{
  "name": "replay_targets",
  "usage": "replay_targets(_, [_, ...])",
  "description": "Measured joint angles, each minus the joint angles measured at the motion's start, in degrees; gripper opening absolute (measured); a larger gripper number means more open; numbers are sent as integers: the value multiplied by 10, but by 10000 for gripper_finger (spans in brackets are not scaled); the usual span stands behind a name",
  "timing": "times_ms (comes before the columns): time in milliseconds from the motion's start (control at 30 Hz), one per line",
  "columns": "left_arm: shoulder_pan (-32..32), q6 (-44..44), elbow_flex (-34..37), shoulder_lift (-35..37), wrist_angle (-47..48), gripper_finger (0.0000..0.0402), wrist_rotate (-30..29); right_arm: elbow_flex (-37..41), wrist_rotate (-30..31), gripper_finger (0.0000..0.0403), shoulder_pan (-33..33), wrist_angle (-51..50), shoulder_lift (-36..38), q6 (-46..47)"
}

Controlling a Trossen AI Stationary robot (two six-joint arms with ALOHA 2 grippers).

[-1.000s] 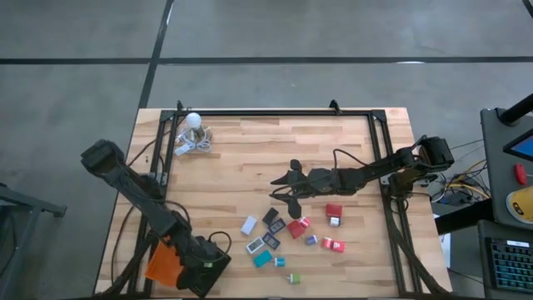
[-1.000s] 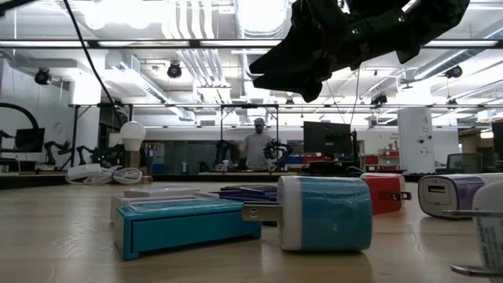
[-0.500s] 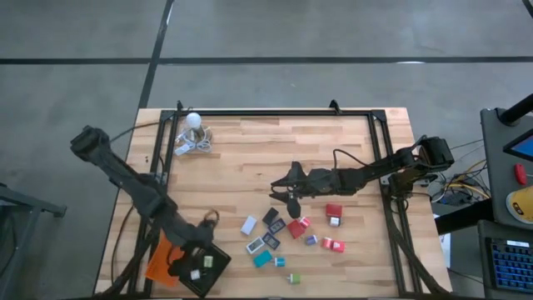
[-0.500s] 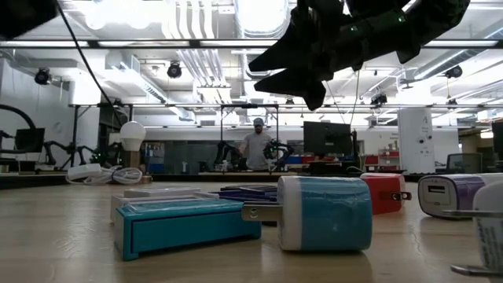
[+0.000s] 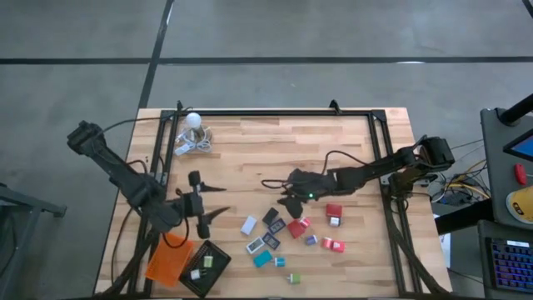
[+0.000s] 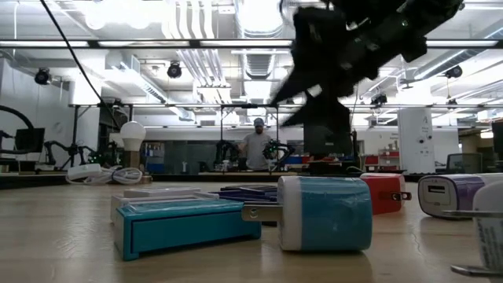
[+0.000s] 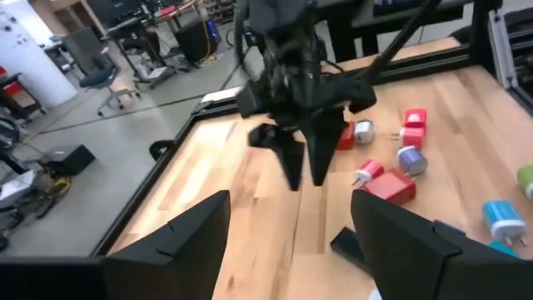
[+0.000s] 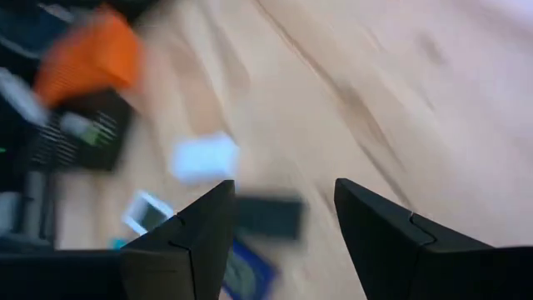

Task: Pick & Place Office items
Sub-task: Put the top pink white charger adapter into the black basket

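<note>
Black flat block [image 5: 271, 217] lies under the right gripper [image 5: 291, 202], fingers spread and empty; crowded red pieces [image 5: 298, 227] could get knocked. Left gripper [image 5: 202, 210] spread.

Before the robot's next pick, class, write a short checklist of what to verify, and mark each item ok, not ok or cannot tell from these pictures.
1. Left gripper empty, jaws apart: ok, nothing shows between them in the left wrist view.
2. Right gripper empty: ok, its jaws stand apart with nothing between them in the right wrist view.
3. Right gripper over the office items: ok, it hangs at the cluster's far edge.
4. Which piece the right gripper aims at: cannot tell, its wrist view is blurred.
5. Black tray able to take more: ok, two small pieces inside, bare floor left.
6. Arms apart: ok, bare table lies between them.
</note>
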State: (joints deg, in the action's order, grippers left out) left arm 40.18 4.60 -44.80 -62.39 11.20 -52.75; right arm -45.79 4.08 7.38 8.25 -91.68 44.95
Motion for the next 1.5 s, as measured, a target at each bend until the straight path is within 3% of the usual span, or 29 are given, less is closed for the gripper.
replay_targets(233, [0,-30,1,-22,0,252,3,-69,-2,203,7,-281,1,122])
replay_targets(500, [-5,-34,1,-25,0,252,2,-166,-1,203,29,-423,0,171])
replay_targets(767, [-15,-27,1,-24,4,252,2,-232,6,203,108,-579,-3,238])
replay_targets(1033, [-16,-25,1,-24,4,252,2,-210,73,203,150,-574,-4,275])
replay_targets(1500, [-17,-25,1,-24,4,252,0,-133,76,203,150,-462,-32,309])
